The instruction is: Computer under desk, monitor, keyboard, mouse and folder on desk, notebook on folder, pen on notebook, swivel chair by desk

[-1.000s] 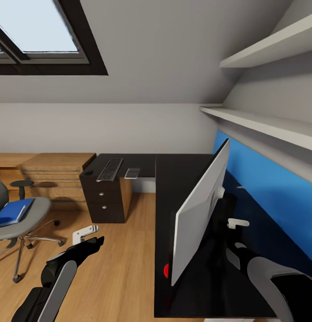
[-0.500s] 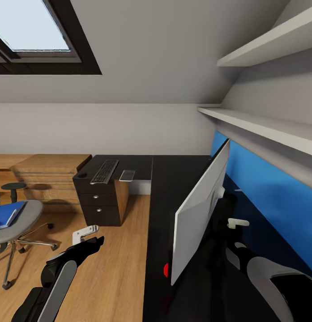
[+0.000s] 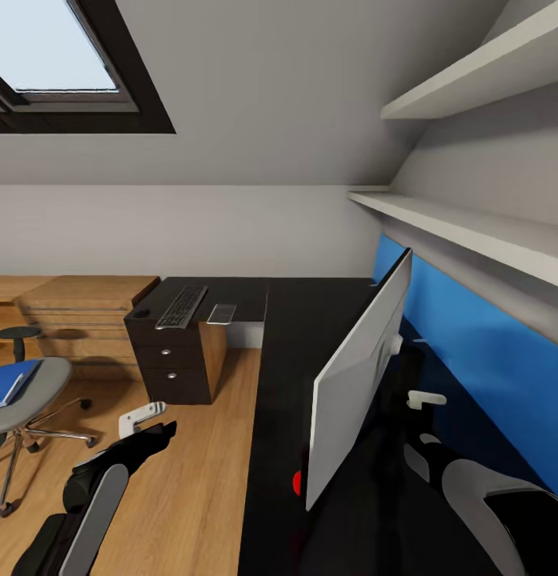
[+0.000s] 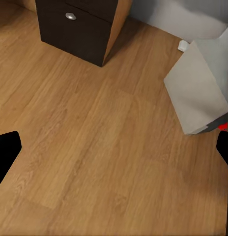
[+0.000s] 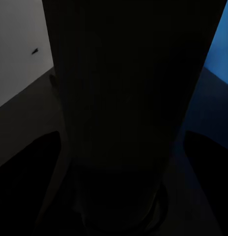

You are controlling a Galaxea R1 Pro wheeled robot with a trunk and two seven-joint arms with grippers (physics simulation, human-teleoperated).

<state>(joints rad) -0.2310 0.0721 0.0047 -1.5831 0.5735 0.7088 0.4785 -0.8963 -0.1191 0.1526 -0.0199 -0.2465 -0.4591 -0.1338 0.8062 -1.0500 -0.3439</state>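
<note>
My right gripper [image 3: 423,418] is shut on the monitor [image 3: 359,376], which hangs edge-on over the black desk [image 3: 295,320] with its grey back toward me. In the right wrist view its dark neck [image 5: 119,113] sits between the fingers. My left gripper [image 3: 168,417] is open and empty over the wood floor. On the desk's far wing lie the keyboard [image 3: 181,306], the grey notebook [image 3: 222,313] and the small mouse [image 3: 141,314]. At far left the swivel chair [image 3: 38,384] carries the blue folder [image 3: 6,386]. The grey computer [image 4: 195,93] stands on the floor. The pen is out of view.
Black drawers [image 3: 178,360] with silver knobs stand under the desk's far wing, and a low wooden shelf unit [image 3: 78,316] sits beside them. White wall shelves [image 3: 471,228] and a blue wall panel [image 3: 479,352] run along the right. Open wood floor [image 3: 198,480] lies between chair and desk.
The whole view has shifted, so desk, drawers and chair sit further left in the picture. The monitor has kept its place in the right gripper. The left arm sits slightly further left.
</note>
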